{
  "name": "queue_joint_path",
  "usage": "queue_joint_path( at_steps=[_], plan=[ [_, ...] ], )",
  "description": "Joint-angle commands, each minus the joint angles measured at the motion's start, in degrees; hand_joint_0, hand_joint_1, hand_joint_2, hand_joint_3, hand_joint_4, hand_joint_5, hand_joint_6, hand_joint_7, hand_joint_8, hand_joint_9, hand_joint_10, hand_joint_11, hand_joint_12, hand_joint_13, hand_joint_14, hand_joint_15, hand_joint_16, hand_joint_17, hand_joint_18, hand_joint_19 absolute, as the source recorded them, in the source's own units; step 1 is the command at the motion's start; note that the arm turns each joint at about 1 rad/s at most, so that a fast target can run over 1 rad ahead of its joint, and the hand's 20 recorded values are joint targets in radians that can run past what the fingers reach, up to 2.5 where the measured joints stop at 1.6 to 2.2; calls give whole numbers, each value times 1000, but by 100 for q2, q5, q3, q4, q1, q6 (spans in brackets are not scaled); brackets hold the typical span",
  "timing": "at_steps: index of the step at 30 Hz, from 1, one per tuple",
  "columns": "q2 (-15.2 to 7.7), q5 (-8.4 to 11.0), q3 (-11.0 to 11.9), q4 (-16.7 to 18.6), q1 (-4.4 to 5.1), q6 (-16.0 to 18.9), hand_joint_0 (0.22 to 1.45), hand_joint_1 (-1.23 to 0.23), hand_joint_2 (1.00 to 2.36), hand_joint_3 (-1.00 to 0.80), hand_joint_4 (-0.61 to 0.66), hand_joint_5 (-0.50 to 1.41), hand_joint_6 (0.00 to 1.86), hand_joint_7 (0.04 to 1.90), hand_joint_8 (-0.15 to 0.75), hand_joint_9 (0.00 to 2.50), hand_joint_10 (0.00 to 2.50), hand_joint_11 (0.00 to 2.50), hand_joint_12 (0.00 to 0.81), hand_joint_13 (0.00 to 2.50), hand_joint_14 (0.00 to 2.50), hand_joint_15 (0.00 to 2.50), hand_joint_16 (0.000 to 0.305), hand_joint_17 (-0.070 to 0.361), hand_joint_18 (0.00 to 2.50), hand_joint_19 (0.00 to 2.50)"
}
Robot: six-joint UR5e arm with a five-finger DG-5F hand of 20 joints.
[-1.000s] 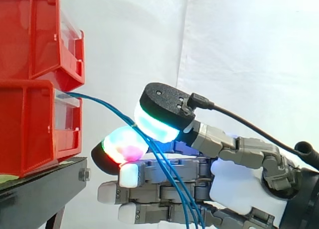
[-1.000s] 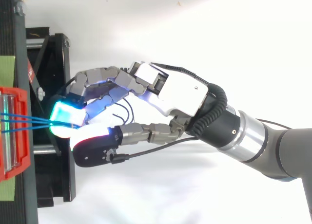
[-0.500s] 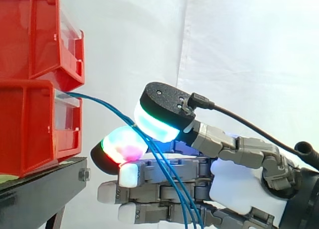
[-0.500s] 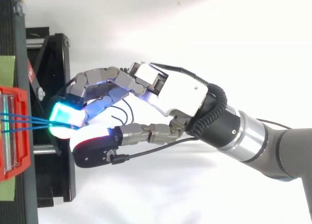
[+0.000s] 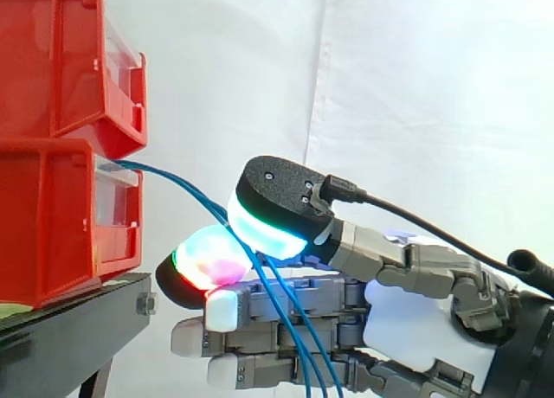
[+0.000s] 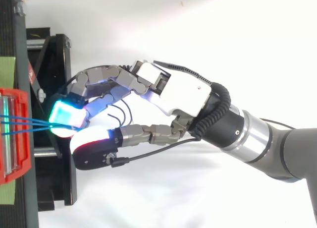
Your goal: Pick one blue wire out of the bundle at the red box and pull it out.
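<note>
Here, blue wires [image 5: 177, 182]: thin, light, limp and smooth-coated, likely slipping under a weak pinch. They are running from the lip of the lower red box [image 5: 52, 216] at left and sagging toward lower centre. The hand [image 5: 407, 320] is pinching them between two rounded glowing pads [image 5: 260, 229] near the box, probably the best hold. Box: hard glossy plastic, sitting on a black metal stand [image 5: 69, 329].

The grey, many-fingered robot hand's thumb now sits slightly lower and closer to the stacked red plastic bins [image 5: 61, 216] than a second ago. The thin blue wires [image 5: 279, 304] pinched between its glowing pads [image 5: 260, 229] hang further left below the pinch.
</note>
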Motion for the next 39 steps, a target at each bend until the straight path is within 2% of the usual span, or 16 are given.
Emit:
queue_joint_path(
  at_steps=[1,5,9,14,20,26,32,35,38,39],
  plan=[
    [-1,-22,0,7,-12,-5,588,-761,1010,-363,175,-144,826,932,246,948,17,636,360,619,17,472,43,97,523,561],
    [-1,-22,0,7,-3,-14,589,-745,1010,-337,179,-142,836,952,246,956,19,639,358,621,17,469,43,96,526,562],
    [8,-22,0,24,-3,-14,592,-657,1012,-315,154,-128,815,990,250,986,19,633,355,621,17,472,43,96,522,580],
    [-1,-22,9,33,-12,-5,595,-640,1012,-303,152,-115,793,1038,253,985,20,629,358,625,17,474,43,96,522,573],
    [8,-75,53,7,-12,-5,604,-720,1012,-208,165,-141,846,964,266,970,16,639,387,644,18,470,48,107,570,546],
    [8,-83,44,24,-3,-14,599,-739,1009,-173,161,-146,863,908,270,971,17,603,394,647,17,459,51,114,596,548],
    [8,-75,44,-2,-3,-14,601,-670,1008,-201,202,-88,705,1069,261,985,13,497,392,656,15,449,52,116,596,534],
    [8,-75,53,-2,-3,-14,619,-689,1010,-205,198,-80,654,1148,254,965,17,525,381,644,16,456,48,109,574,539],
    [8,-75,44,7,-3,-14,624,-726,1012,-201,207,-103,686,1070,249,941,18,577,376,621,16,462,47,105,561,539],
    [8,-75,44,7,-12,-14,625,-788,1014,-193,205,-128,736,993,248,927,20,591,372,613,16,462,46,103,553,543]
  ],
)
